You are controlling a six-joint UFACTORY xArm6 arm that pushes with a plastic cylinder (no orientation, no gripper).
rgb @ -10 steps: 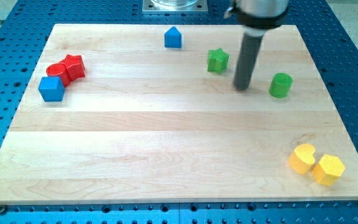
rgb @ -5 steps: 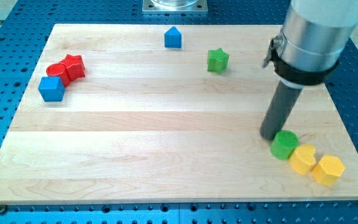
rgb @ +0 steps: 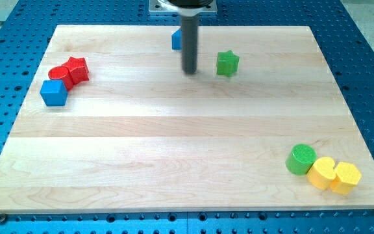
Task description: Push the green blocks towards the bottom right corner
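Note:
The green star block (rgb: 226, 63) lies near the view's top, right of centre. The green cylinder block (rgb: 300, 159) stands near the bottom right corner, touching a yellow block (rgb: 321, 173). My tip (rgb: 189, 70) rests on the board just left of the green star, a short gap apart. The rod hides part of the blue block (rgb: 176, 40) behind it.
Two yellow blocks, the second one (rgb: 346, 177) rightmost, sit in the bottom right corner. A red star (rgb: 77, 68), a red cylinder (rgb: 60, 73) and a blue cube (rgb: 54, 93) cluster at the view's left. The wooden board (rgb: 174, 143) lies on a blue perforated table.
My tip pushed the green cylinder from the upper right down to the yellow blocks, nudging them, then moved up and left to beside the green star.

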